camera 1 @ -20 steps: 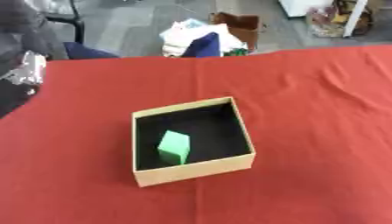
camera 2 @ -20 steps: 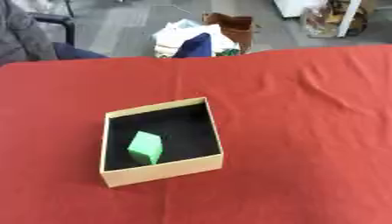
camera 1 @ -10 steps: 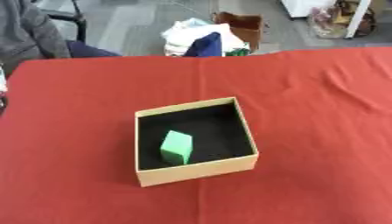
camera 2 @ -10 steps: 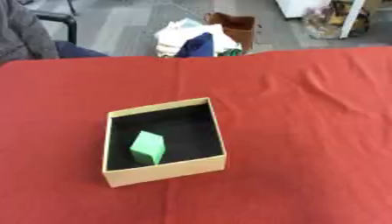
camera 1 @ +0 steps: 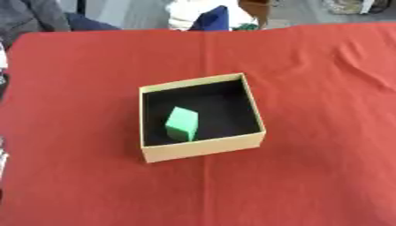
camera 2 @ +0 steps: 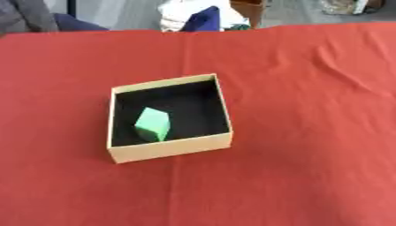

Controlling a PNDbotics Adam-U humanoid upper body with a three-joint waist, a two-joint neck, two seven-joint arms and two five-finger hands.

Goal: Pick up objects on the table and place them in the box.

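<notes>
I see the small green block (camera 1: 182,124) lying inside the open tan cardboard box (camera 1: 203,147) mid-tabletop, nothing else on the red cloth (camera 1: 309,176), neither hand visible, so I judge the task done.

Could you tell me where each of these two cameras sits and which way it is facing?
Left eye view: in the robot's head, looking down at the red tablecloth and the box; no hand clearly shows.
Right eye view: beside it in the head, looking down likewise, the box nearer the view's left; no hand shows.
Both share the open box with the green block inside.
</notes>
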